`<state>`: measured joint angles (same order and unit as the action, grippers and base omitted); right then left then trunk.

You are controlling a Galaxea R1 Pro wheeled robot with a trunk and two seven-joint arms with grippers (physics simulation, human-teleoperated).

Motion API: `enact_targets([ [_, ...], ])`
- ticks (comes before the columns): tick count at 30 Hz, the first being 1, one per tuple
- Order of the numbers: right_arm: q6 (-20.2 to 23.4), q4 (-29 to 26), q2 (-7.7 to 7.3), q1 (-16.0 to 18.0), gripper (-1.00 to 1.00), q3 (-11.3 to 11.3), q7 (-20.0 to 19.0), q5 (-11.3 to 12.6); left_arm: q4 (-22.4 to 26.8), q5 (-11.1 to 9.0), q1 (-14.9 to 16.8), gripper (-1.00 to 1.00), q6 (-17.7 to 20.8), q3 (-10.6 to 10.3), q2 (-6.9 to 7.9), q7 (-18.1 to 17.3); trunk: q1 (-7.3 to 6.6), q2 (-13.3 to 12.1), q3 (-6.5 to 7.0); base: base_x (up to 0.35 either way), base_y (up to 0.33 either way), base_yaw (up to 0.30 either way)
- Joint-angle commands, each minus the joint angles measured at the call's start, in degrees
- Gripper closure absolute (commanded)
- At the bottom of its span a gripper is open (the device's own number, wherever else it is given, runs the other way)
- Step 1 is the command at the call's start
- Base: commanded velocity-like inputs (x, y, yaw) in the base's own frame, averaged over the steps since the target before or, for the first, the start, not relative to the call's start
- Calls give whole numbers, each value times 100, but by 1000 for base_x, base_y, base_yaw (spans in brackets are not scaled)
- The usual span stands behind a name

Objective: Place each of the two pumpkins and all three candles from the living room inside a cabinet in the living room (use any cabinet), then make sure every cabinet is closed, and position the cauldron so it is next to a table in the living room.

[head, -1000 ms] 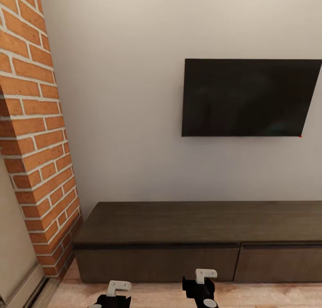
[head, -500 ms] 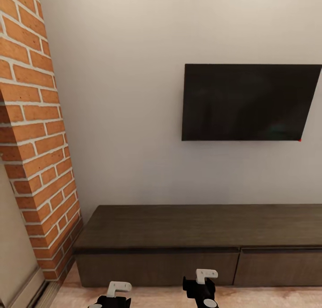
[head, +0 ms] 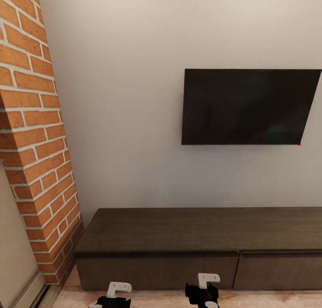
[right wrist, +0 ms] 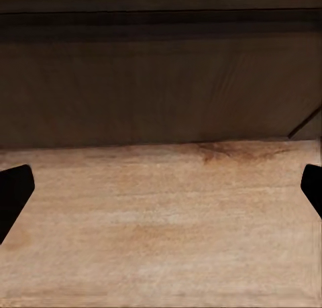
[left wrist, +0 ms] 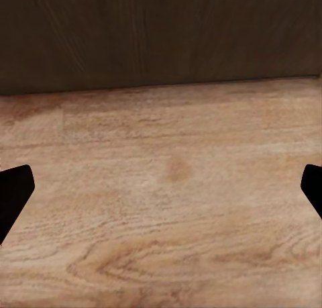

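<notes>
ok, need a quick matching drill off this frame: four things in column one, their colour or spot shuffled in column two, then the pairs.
Column one:
1. TV
2. brick column
3. cabinet
4. floor

Column two:
a. red-orange, at the head view's left
b. light wood grain, under both grippers
c. black, mounted on the white wall
d. dark brown, low along the wall, drawer fronts shut

Pairs: 1-c, 2-a, 3-d, 4-b
</notes>
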<state>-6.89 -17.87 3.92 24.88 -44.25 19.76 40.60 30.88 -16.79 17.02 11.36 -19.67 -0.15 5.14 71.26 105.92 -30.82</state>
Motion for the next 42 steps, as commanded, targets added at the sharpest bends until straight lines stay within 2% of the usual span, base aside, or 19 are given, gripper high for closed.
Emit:
enact_targets([
  [1,45,3,0,6,-100,-49,26,63,12,-61,3,-100,23,-42,6,53,-23,-38,12,0,0,0],
  [7,259,-31,3,8,-100,-62,9,60,8,-54,3,-100,24,-45,3,56,-155,-279,120,0,0,0],
  [23,285,-59,4,5,-100,-73,-4,54,6,-46,3,-100,22,-46,6,57,-507,-921,407,-2,0,0],
  [42,276,-59,2,8,-100,-75,-7,53,6,-49,3,-100,19,-45,6,57,-924,-1683,748,-205,0,0],
])
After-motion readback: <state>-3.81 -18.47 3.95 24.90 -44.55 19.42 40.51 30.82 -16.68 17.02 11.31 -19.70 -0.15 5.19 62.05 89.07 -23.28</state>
